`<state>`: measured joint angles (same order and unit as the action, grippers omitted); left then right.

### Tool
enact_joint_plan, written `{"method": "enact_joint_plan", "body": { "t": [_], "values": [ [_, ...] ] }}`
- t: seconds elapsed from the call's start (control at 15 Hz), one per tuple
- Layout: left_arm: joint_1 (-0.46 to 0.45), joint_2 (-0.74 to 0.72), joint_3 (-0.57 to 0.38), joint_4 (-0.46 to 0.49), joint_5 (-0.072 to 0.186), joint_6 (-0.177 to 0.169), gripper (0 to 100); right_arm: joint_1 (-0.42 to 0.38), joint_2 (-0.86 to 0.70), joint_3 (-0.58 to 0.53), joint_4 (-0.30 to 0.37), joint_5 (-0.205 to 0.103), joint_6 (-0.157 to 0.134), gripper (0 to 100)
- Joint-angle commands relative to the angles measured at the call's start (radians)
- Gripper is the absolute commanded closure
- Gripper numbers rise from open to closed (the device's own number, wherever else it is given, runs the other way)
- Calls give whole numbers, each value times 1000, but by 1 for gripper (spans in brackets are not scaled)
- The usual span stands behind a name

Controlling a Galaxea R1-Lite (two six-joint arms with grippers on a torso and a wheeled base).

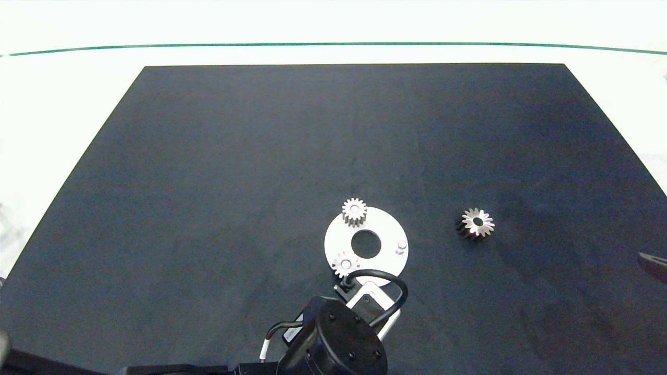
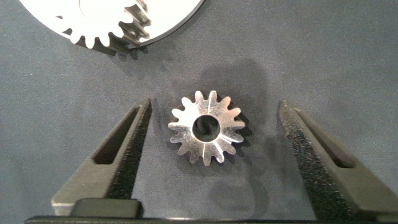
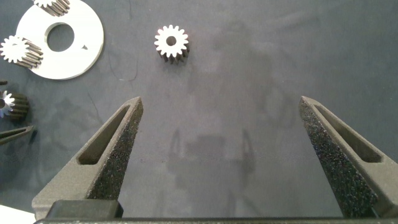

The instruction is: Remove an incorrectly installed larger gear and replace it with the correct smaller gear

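A black mat (image 1: 208, 182) is spread over a white table (image 1: 62, 104), and a flat white ring-shaped plate with a round central hole (image 1: 388, 226) is laid on the mat near the middle of its near half. Two small silvery spur gears with short blunt teeth are mounted on the plate: one at its far edge (image 1: 354, 211) and one at its near left edge (image 1: 345, 263). A short silvery peg (image 1: 402, 245) is seen standing bare on the right side of the plate. The larger gear (image 1: 476, 223), a silvery metal gear with thin pointed teeth and a dark body, is found lying on the mat to the right of the plate, well apart from it, with its toothed face turned upward. The left arm is brought in from the near edge, and its wrist is placed just near of the plate. In the left wrist view the left gripper (image 2: 211, 134) is shown with its two grey fingers spread wide, and a small silvery gear with thin pointed teeth, the smaller gear (image 2: 206, 127), is seen lying flat on the mat between them, touched by neither finger; it is hidden beneath the wrist in the head view. The right gripper (image 3: 221, 137) is held over bare mat at the right side, its fingers likewise spread wide with nothing between them; only its tip (image 1: 654, 264) is caught at the right edge of the head view.
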<state>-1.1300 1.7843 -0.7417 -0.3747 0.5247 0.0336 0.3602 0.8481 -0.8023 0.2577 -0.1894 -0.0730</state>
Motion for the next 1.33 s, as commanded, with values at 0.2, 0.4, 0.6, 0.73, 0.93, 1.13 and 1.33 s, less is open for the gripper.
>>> {"method": "enact_joint_plan", "body": {
  "t": [0.2,0.4,0.6,0.73,0.93,1.13,1.33],
  "values": [
    [19,4,2,7,-3,0,29,0,-3,0,2,-1,-1,0],
    [22,3,7,7,-3,0,35,0,-3,0,2,-1,-2,0],
    [22,1,8,19,-3,0,41,0,-3,2,2,-1,-1,0],
    [21,-3,8,26,-3,0,44,0,-3,2,2,-1,-1,0],
    [19,0,8,26,-3,0,50,0,-3,2,2,-1,-1,0],
    [16,3,4,26,-3,0,56,0,-3,2,2,-1,-1,0],
    [16,4,1,26,-3,0,62,0,-3,3,2,-1,-1,0]
  ]
}}
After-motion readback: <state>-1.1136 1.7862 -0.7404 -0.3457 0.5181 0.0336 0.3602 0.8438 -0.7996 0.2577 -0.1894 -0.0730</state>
